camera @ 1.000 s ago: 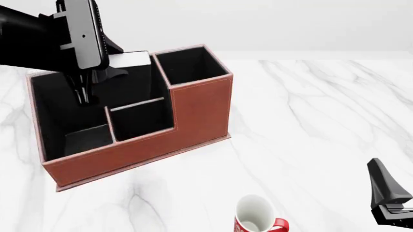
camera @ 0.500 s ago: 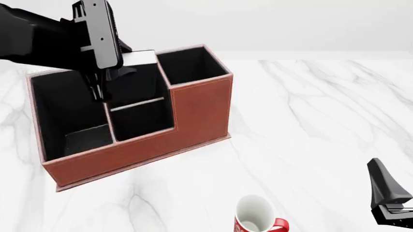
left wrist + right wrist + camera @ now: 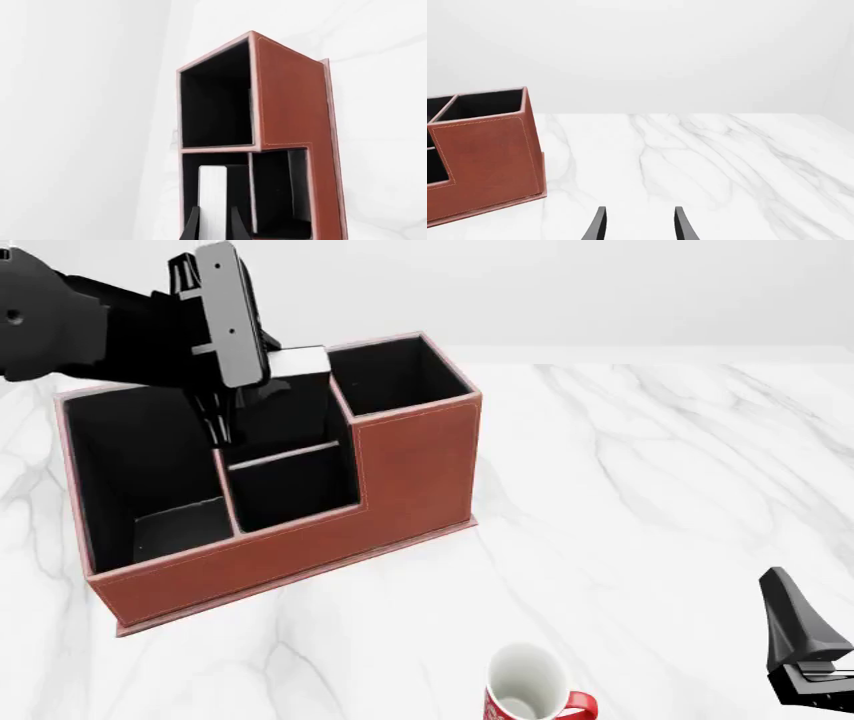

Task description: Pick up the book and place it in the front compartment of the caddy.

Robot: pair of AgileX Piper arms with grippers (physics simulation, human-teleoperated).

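Observation:
The reddish-brown caddy (image 3: pixel 414 455) stands at the left of the marble table; it also shows in the left wrist view (image 3: pixel 290 100) and the right wrist view (image 3: pixel 487 150). My left gripper (image 3: pixel 220 428) hangs fingers-down over the caddy's rear black-lined compartments. In the left wrist view its fingers (image 3: pixel 193 226) sit close on either side of the book (image 3: pixel 213 190), whose white page edge faces the camera. In the front view only a white strip of the book (image 3: pixel 300 362) shows beside the gripper. My right gripper (image 3: pixel 801 650) is open and empty, low at the table's near right (image 3: pixel 639 225).
A white-and-red mug (image 3: pixel 531 690) stands upright near the front edge, in front of and to the right of the caddy. The marble tabletop (image 3: pixel 641 470) stretches to the right of the caddy.
My left arm has moved to the right over the caddy, and the book's white edge has shifted right with it. The right arm, mug and caddy have not moved.

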